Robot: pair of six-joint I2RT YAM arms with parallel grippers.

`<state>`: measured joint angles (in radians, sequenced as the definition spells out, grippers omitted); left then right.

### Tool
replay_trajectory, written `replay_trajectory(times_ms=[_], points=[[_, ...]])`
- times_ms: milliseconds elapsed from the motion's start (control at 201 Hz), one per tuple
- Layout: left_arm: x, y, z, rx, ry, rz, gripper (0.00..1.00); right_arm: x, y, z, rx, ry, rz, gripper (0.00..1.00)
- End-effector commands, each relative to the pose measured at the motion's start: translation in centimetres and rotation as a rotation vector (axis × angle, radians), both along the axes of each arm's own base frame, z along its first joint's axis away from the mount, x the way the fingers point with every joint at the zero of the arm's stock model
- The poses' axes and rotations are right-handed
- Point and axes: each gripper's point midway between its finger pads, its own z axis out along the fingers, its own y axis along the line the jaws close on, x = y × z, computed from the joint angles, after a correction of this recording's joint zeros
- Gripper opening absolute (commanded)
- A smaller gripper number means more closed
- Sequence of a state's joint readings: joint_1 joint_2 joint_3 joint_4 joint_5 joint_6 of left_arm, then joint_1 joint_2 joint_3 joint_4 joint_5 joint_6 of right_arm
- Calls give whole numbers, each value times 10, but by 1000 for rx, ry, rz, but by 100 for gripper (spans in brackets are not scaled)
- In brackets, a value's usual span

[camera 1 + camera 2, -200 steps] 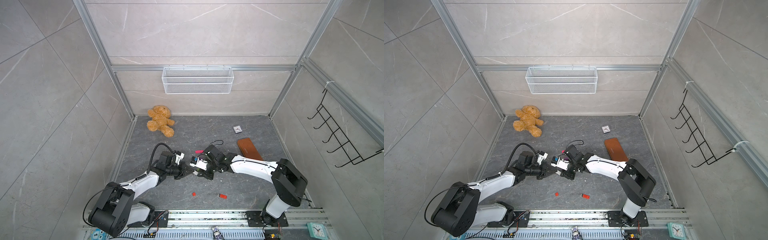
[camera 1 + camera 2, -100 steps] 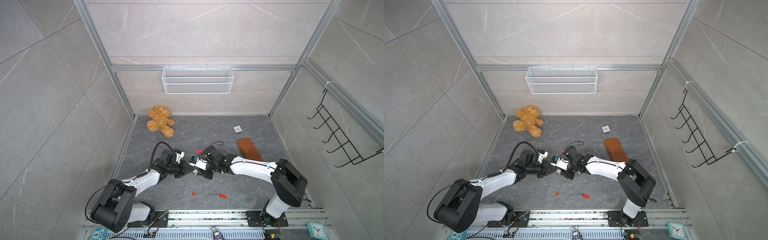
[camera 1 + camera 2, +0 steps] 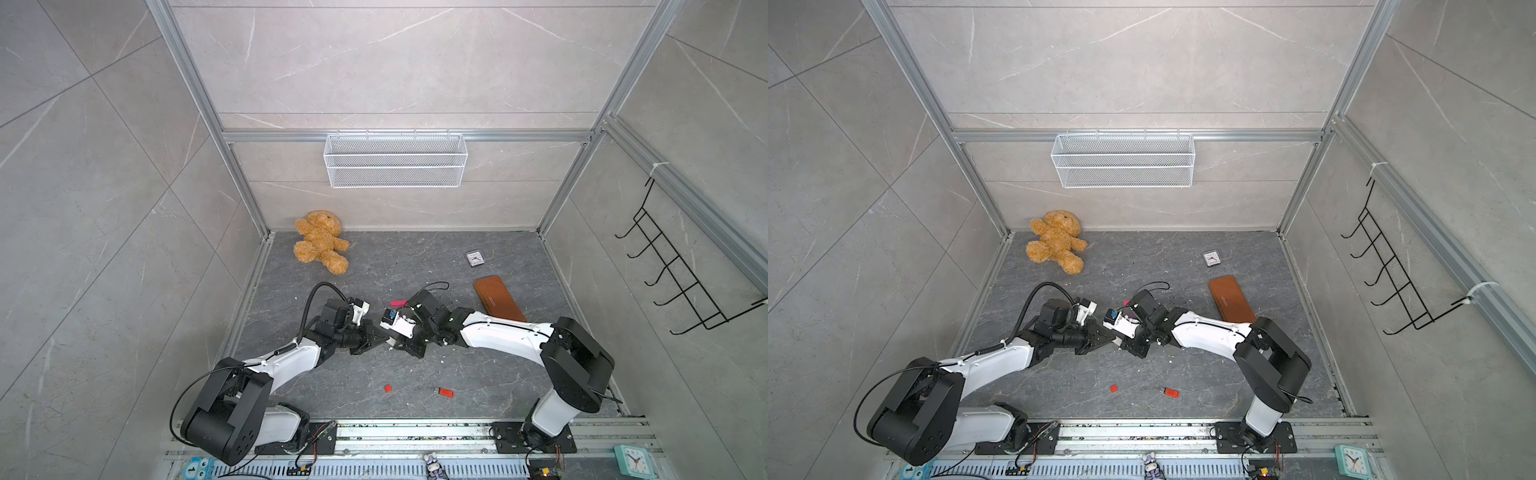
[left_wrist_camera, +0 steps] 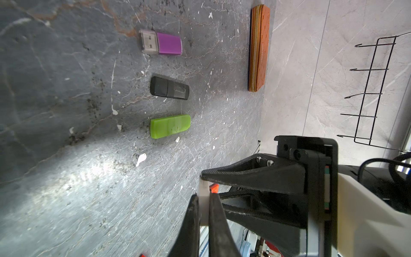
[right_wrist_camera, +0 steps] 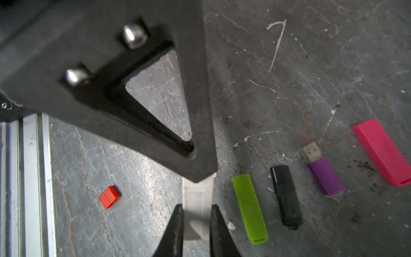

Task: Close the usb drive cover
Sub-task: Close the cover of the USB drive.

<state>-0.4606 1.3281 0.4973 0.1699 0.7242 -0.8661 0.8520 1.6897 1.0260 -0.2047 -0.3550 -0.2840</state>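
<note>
A white usb drive (image 5: pixel 196 200) is held off the floor between both grippers. My left gripper (image 4: pixel 203 197) is shut on one end of it (image 4: pixel 204 191). My right gripper (image 5: pixel 196 208) is shut on the other end, tip to tip with the left one. A faint seam crosses the white piece; I cannot tell which end is the cover. In both top views the two grippers meet above the middle of the floor, the left gripper (image 3: pixel 374 332) (image 3: pixel 1104 332) facing the right gripper (image 3: pixel 395 338) (image 3: pixel 1125 338), and they hide most of the drive.
On the floor beside the grip lie a green drive (image 5: pixel 249 209), a black drive (image 5: pixel 287 195), an uncapped purple drive (image 5: pixel 324 175) and a pink one (image 5: pixel 382 151). A red cap (image 3: pixel 387 388) and red drive (image 3: pixel 446 392) lie nearer the front. Brown wallet (image 3: pixel 498 303), teddy bear (image 3: pixel 320 247), small clock (image 3: pixel 473 258).
Both grippers, still shut on the white drive, have shifted slightly away from the front rail together. Nothing was let go.
</note>
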Motion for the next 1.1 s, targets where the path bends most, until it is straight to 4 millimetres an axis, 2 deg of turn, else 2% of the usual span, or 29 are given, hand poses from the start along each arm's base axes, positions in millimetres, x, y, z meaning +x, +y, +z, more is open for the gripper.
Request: replay_trajectory(times_ms=[0,65,175,284,449,683,913,1092], points=[[-43,-21,-5,-47,104,-170,5,23,78,141,494,-306,131,17],[-43,-22,-5,-47,101,-172,5,23,80,143,495,-311,141,17],[-41,-21,-3,-43,84,-165,6,22,76,131,434,-289,149,17],[-40,-18,-1,-26,61,-147,7,19,65,110,372,-258,132,17],[-37,-13,3,4,31,-126,10,9,40,69,238,-218,107,17],[-33,-12,4,20,15,-114,17,-9,8,28,80,-149,119,17],[-32,-8,7,31,1,-97,31,-16,-7,4,-16,-122,136,18],[-29,-1,11,42,-19,-71,44,-14,-18,-6,-97,-129,149,18]])
